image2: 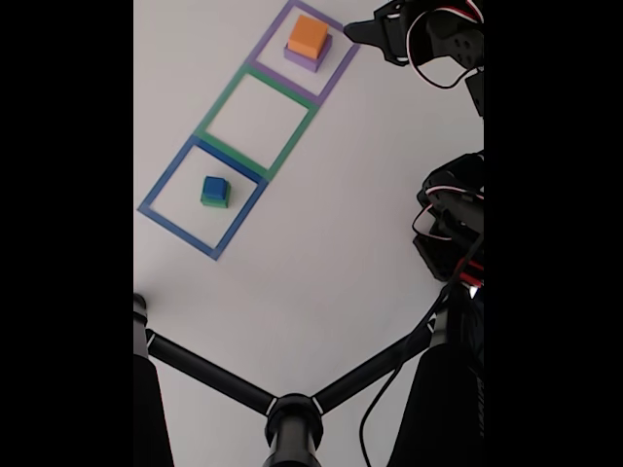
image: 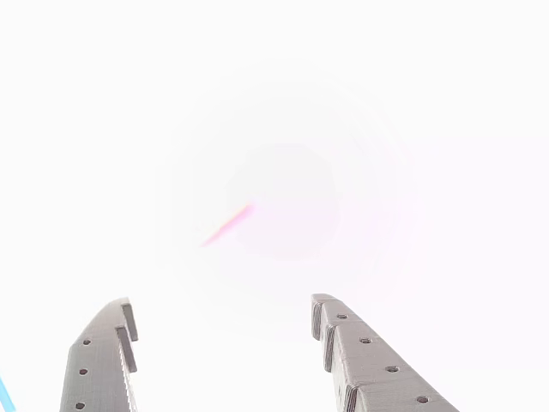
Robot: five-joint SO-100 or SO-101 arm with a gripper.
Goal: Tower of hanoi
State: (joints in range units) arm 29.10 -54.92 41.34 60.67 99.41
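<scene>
In the fixed view, three taped squares are laid in a diagonal row on the white table [image2: 321,253]: a purple square [image2: 261,53] at the top, a green square [image2: 294,136] in the middle and a blue square [image2: 175,219] at the lower left. An orange block [image2: 308,35] is stacked on a purple block [image2: 313,60] inside the purple square; a blue block [image2: 214,187] is stacked on a green block [image2: 212,203] inside the blue square. The gripper [image2: 362,31] is positioned just beside the purple square's right edge. In the other view — heavily overexposed — the gripper [image: 220,302] is seen with its two fingers [image: 360,352] set wide apart, and nothing is held between them.
</scene>
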